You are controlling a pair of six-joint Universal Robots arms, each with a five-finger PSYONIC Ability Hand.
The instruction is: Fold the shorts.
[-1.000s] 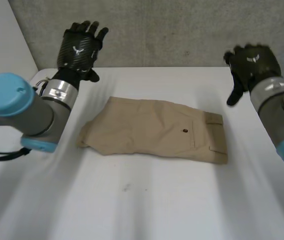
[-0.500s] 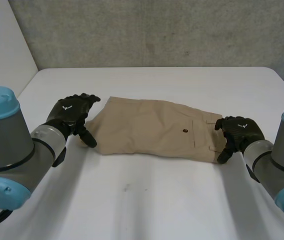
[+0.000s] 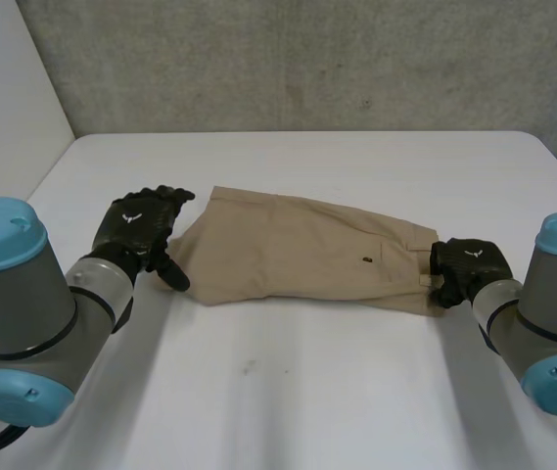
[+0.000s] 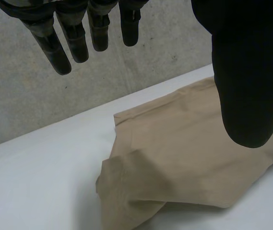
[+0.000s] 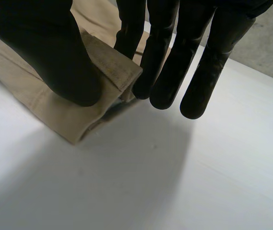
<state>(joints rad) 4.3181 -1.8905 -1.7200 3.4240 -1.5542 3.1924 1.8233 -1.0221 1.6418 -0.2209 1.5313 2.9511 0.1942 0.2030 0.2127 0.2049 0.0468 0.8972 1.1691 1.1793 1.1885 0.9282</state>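
The tan shorts [image 3: 298, 250] lie flat on the white table [image 3: 288, 401], folded in half lengthwise, waistband to the right and leg hems to the left. My left hand [image 3: 141, 223] hovers at the hem end, open, its straight fingers [image 4: 74, 43] and thumb [image 4: 246, 72] spread above the cloth [image 4: 174, 158] without touching it. My right hand [image 3: 469, 262] is at the waistband's near corner. There its thumb [image 5: 45, 52] presses down on the top layer of the waistband [image 5: 119, 69] against the fingers [image 5: 170, 62] at the cloth's edge.
A grey wall runs behind the table's far edge. Both arms' grey joints with blue caps sit low at the near corners. Bare tabletop stretches in front of the shorts and behind them.
Both hands came down from the back of the table to the two ends of the shorts. The right hand closed on the waistband corner; the left stayed open.
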